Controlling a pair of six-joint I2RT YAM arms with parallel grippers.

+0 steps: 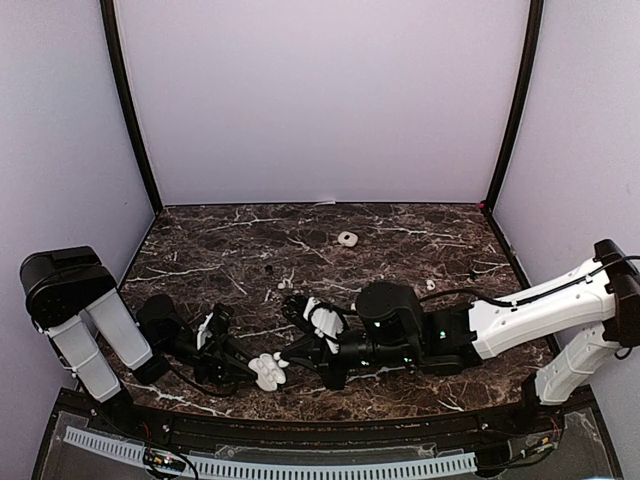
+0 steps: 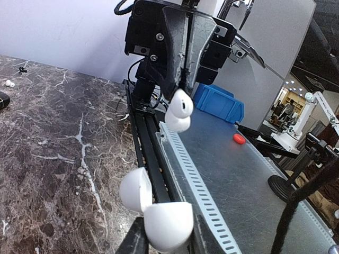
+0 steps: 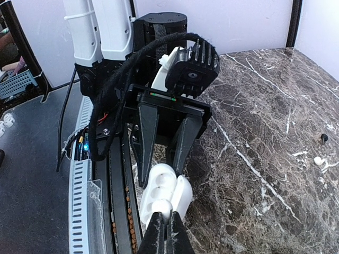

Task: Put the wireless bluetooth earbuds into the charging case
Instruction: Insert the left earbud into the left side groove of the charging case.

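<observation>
My left gripper [image 1: 258, 374] is shut on the white charging case [image 1: 268, 371], near the table's front edge. In the left wrist view the case [image 2: 168, 222] sits between my fingers with its lid [image 2: 135, 188] swung open to the left. A white earbud [image 3: 170, 200] is pinched in my shut right gripper [image 3: 166, 221], just above the open case [image 3: 158, 186] and its wells. The left wrist view shows that earbud [image 2: 180, 107] hanging from the right gripper [image 2: 179, 91] a little above the case. The two grippers meet tip to tip [image 1: 288, 363].
Another white pebble-shaped case [image 1: 347, 238] lies at the back centre. Loose white earbuds [image 1: 431, 285] [image 1: 285, 284] and a small black one [image 1: 267, 270] lie on the marble. A perforated rail [image 1: 300, 465] runs along the front edge.
</observation>
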